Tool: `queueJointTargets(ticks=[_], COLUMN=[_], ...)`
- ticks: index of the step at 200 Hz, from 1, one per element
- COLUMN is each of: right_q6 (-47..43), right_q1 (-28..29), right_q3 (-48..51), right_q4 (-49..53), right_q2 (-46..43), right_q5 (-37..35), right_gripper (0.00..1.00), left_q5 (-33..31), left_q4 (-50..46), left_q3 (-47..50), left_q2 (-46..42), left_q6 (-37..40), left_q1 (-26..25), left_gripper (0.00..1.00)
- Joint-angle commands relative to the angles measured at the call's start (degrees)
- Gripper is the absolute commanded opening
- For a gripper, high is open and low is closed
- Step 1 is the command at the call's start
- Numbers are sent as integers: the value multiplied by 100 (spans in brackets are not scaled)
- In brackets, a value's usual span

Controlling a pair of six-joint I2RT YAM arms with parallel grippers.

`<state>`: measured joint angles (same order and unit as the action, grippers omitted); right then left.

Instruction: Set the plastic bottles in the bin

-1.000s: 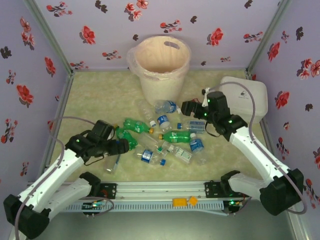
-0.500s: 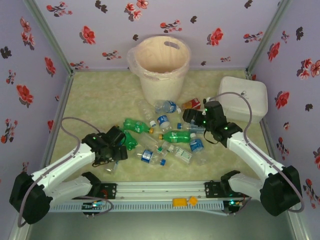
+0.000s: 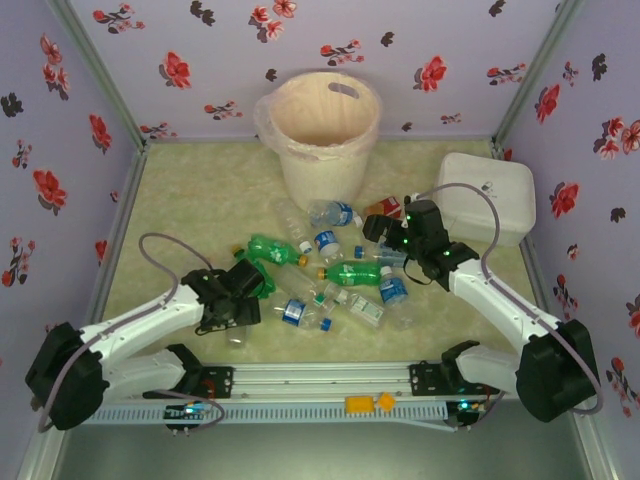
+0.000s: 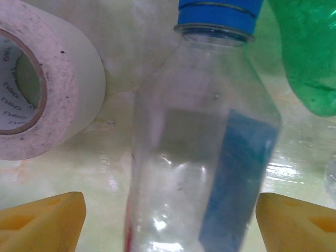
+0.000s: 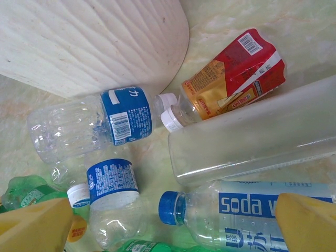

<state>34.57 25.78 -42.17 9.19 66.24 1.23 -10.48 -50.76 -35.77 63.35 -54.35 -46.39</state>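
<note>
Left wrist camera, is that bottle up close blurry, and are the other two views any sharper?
Left wrist: the clear bottle looks soft and smeared, with glare streaks on the table. Right wrist: sharper, the print on the soda bottle reads clearly. Top external: evenly lit but grainy, labels in the bottle pile unreadable.

Plastic bottles (image 3: 330,275) scattered lying mid-table; cream bin (image 3: 320,140) upright behind, apart.

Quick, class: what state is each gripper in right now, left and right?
Left gripper: open, straddling a clear blue-capped bottle, not clamped on it.
Right gripper: open, holding nothing, above the soda water bottle.
</note>
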Motion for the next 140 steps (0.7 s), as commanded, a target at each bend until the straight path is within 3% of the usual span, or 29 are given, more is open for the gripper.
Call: queueJointTargets(ticks=[1, 72, 90, 112, 140], right_q6=[44, -13, -7, 15, 84], right_q1=[28, 24, 24, 28, 8], right_q3=[155, 290, 256, 228, 165], right_q4=[-79, -8, 75, 34, -85], right_q2=[-12, -172, -136, 0, 274], right_q5=[-110, -336, -385, -398, -349], right_gripper=[100, 100, 100, 100, 100], left_q5=[-42, -41, -43, -68, -234], left_q4=[119, 731, 856, 723, 360], left_q3=[2, 405, 423, 362, 309], left_q2=[174, 142, 175, 126, -366], left_q6=[-99, -305, -253, -231, -430], left_q1=[-63, -82, -81, -84, -81], left_gripper=[86, 81, 72, 51, 45])
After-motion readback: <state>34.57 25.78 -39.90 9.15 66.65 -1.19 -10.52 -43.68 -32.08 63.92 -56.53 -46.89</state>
